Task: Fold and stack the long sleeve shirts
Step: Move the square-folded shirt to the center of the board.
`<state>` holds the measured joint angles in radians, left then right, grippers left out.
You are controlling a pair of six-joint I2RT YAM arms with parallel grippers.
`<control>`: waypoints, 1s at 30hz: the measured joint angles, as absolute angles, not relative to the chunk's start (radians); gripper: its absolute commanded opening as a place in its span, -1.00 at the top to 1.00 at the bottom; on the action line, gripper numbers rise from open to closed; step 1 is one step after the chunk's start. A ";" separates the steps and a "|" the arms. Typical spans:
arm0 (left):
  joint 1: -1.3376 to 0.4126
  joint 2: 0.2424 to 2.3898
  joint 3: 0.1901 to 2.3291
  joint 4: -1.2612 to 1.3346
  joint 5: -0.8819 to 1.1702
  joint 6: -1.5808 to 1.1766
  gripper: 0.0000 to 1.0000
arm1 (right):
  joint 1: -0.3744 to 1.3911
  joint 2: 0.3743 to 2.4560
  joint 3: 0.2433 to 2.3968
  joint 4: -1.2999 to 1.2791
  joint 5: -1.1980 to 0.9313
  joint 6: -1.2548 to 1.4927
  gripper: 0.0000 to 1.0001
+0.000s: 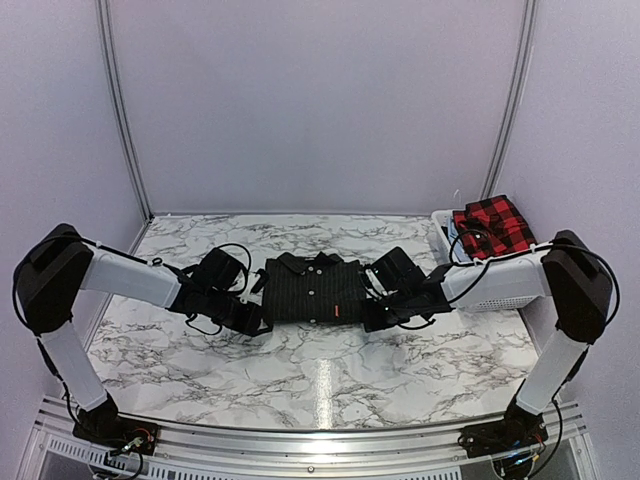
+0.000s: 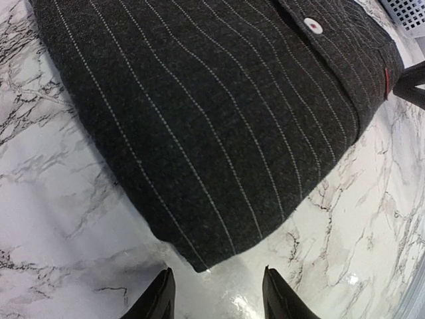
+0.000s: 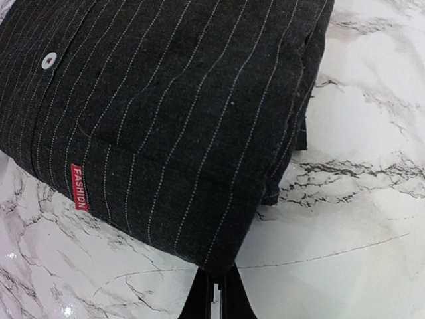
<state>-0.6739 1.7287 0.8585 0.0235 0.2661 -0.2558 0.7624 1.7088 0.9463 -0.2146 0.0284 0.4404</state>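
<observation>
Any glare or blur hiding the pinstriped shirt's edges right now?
Top external: a bright glare streak on the marble table, clear of the pinstriped shirt. Left wrist: fisheye bending, sheen on the marble by the shirt's corner. Right wrist: sharp, red label readable.

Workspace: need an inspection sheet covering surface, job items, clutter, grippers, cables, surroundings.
Surface: marble-pattern table, glare streak near front centre.
Job's things: black pinstriped shirt folded flat at centre; red-and-black checked shirt folded, on the basket at right rear.
Clutter: white lattice basket at the right edge.
Grippers: left gripper open, just short of the pinstriped shirt's corner; right gripper shut at the opposite corner, pinch on cloth not confirmed.
Cables: black cable loops at both wrists, the right one crossing the basket.
Surroundings: plain pale walls, metal frame posts.
</observation>
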 measured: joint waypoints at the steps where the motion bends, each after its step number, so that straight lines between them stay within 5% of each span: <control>1: -0.677 1.740 0.865 0.023 0.258 -0.253 0.08 | 0.762 1.709 0.944 -0.216 0.029 0.440 1.00; 6: -0.682 1.771 0.902 0.021 0.221 -0.238 0.17 | 0.760 1.709 0.943 -0.218 0.029 0.440 1.00; 13: -0.701 1.817 0.985 -0.039 0.159 -0.183 1.00 | 0.759 1.709 0.944 -0.221 0.029 0.430 1.00; 25: -0.755 1.704 1.045 -0.289 0.148 -0.135 0.99 | 0.789 1.632 0.908 -0.254 -0.025 0.397 1.00; 28: -0.775 1.701 1.021 -0.322 0.161 -0.166 0.74 | 0.828 1.629 0.843 -0.240 -0.055 0.414 1.00; 30: -0.786 1.701 0.994 -0.341 0.173 -0.190 0.45 | 0.847 1.627 0.796 -0.226 -0.079 0.423 0.77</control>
